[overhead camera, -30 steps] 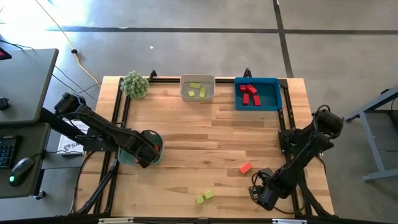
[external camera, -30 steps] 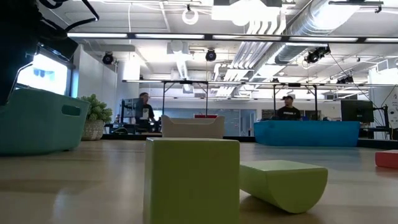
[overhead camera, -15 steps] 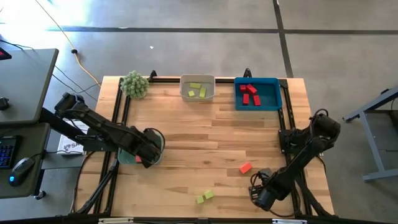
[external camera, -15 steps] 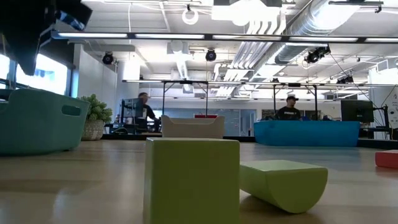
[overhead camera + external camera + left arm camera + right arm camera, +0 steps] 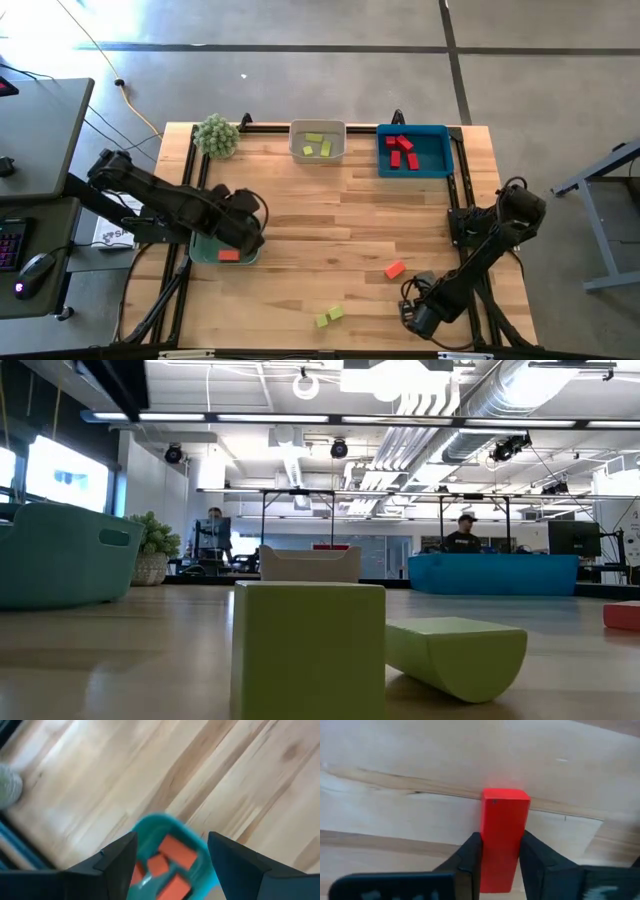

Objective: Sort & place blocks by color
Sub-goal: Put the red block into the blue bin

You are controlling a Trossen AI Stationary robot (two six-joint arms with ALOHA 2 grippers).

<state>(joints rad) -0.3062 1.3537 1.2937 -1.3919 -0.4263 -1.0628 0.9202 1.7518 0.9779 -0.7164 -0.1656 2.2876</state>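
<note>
Three containers hold sorted blocks. Going left to right: my left gripper [image 5: 243, 222] hovers over the teal bin [image 5: 205, 252] at the table's left edge, fingers partly open and holding nothing. Its wrist view looks down into that bin, where four orange blocks [image 5: 167, 861] lie. A fuzzy green plant [image 5: 216, 135] stands at the far left corner.

Along the far edge, the white tray [image 5: 318, 155] holds three yellow-green blocks [image 5: 318, 144], and just beside it the blue tray [image 5: 441, 160] holds several red blocks [image 5: 400, 151].

Three pieces are unsorted on the open wood: two yellow-green pieces [image 5: 329, 316] touching one another near the front edge, and one orange block [image 5: 394, 269] lying alone to their right.

My right gripper [image 5: 412, 318] sits low at the front right corner, fingers clamped on a red block [image 5: 502, 837] that stands up between them.

Judgement: the sort is largely done. Outstanding: deliver the held red block to the blue tray, then clear the orange block and the two yellow-green pieces.
</note>
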